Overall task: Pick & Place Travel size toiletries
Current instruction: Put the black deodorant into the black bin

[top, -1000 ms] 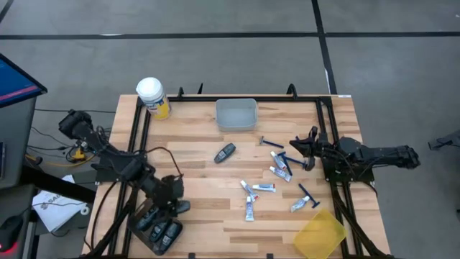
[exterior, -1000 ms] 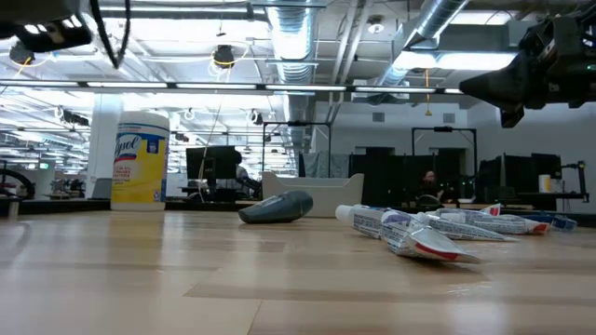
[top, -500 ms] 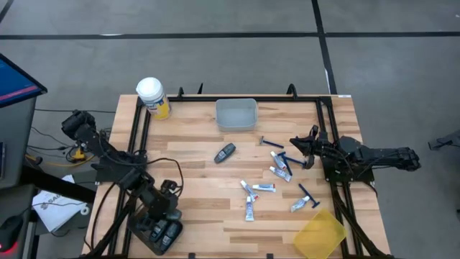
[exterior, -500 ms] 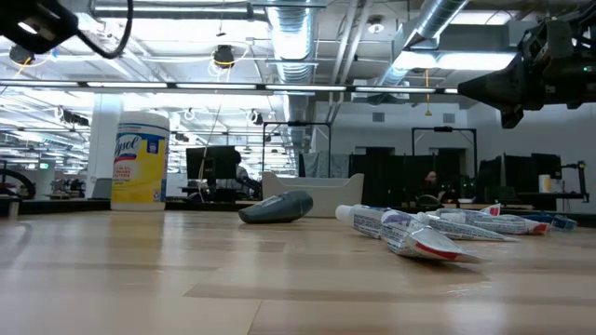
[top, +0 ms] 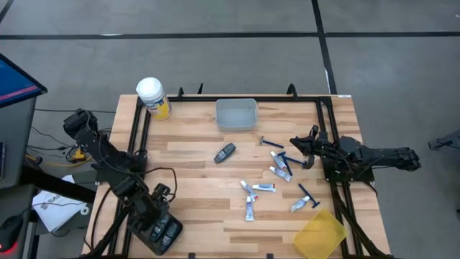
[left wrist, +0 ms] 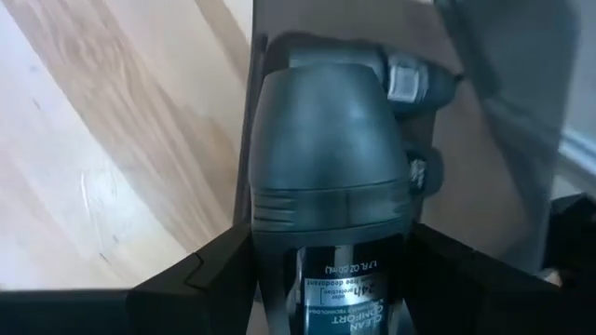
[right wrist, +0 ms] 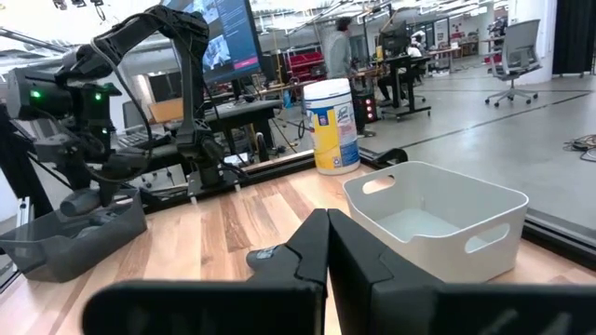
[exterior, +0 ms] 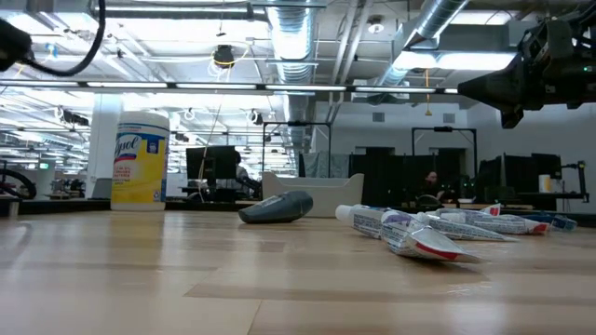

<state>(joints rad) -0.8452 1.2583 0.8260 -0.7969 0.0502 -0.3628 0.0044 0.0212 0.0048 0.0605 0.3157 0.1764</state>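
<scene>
1. The left gripper (top: 159, 224) sits at about 7 o'clock on the worktop (top: 194, 158), over a dark tray (top: 157, 232) at the front left corner.
2. In the left wrist view this gripper pinches a dark grey pod (left wrist: 328, 177), with a finger on each side of its labelled body.
3. More dark pods lie in that tray, seen from above.
4. A single grey pod (top: 224, 152) lies near the centre of the worktop, just below a white bin (top: 236, 114) at 12 o'clock.
5. The right gripper (top: 302, 149) hovers at about 3 o'clock, above the right edge of the cluster of toiletries; its fingers (right wrist: 358, 256) are pressed together with nothing between them.
6. White tubes (top: 279, 164) with red and blue marks lie beside that gripper, with further tubes (top: 249, 201) toward 5 o'clock.
7. Blue razors (top: 271, 143) lie near the right gripper, and another razor (top: 309, 194) rests close to a yellow bin (top: 320, 234) at 5 o'clock.
8. A yellow jar (top: 153, 96) with a white lid stands at 11 o'clock, well apart from the toiletries.
</scene>
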